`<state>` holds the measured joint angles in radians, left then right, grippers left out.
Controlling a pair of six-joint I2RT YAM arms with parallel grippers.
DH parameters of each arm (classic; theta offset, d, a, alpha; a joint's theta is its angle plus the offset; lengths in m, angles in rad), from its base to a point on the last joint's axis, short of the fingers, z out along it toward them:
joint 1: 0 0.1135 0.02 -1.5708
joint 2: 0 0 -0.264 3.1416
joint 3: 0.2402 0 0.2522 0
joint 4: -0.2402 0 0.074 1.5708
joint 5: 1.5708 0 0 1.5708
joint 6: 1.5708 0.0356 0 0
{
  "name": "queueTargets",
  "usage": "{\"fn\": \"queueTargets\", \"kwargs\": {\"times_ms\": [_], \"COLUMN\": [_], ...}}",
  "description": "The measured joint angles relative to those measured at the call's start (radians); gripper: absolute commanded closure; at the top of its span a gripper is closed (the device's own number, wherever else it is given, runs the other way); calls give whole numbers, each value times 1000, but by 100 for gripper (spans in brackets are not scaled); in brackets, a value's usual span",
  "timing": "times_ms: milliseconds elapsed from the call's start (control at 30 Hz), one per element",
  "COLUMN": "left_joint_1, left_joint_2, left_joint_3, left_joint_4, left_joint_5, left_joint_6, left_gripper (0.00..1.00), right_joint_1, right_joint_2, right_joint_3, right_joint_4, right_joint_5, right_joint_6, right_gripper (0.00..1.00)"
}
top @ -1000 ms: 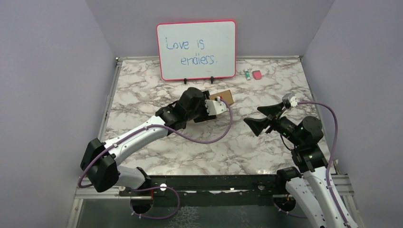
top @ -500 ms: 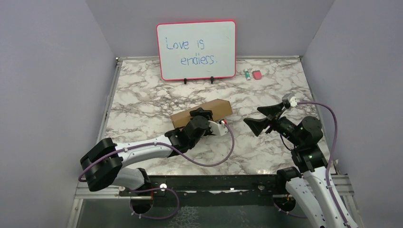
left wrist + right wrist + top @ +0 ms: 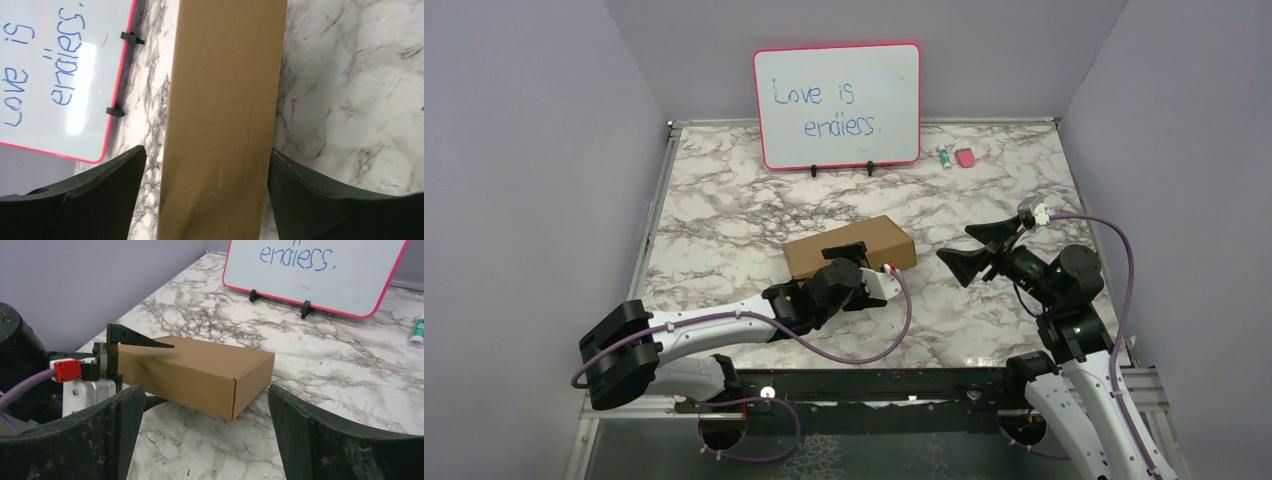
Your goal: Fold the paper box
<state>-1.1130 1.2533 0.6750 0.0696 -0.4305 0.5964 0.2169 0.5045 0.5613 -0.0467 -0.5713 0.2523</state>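
While the closed paper box [image 3: 849,247] lies on the bench [image 3: 724,200], straddled but not pinched by the spread left jaws, with the right jaws spread and well apart from it, it could be shoved askew if it is gripped unevenly.

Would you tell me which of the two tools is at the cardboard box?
The left tool: its open fingers straddle the brown box, while the right tool hovers apart on the box's right.

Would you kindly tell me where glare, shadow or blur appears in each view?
Left wrist: glare patch on the whiteboard. Right wrist: the left gripper shadows the box; the near fingers look soft. Top external: evenly lit, sharp.
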Motion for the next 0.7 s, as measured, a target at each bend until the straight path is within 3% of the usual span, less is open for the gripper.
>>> {"fn": "queueTargets", "kwargs": {"times_ms": [100, 500, 700], "left_joint_1": [-1, 20, 188], "left_joint_2": [-33, -92, -98], "left_joint_3": [0, 42, 63], "left_joint_4": [-34, -100, -123], "left_joint_5": [56, 131, 177], "left_joint_6": [-53, -212, -388], "left_gripper": [1, 1, 1], "right_joint_1": [0, 0, 0], "right_joint_2": [0, -1, -9], "right_joint_3": [0, 0, 2], "right_joint_4": [0, -9, -22], "right_joint_5": [0, 3, 40], "right_joint_6": [0, 0, -1], "right_gripper": [3, 2, 2]}}
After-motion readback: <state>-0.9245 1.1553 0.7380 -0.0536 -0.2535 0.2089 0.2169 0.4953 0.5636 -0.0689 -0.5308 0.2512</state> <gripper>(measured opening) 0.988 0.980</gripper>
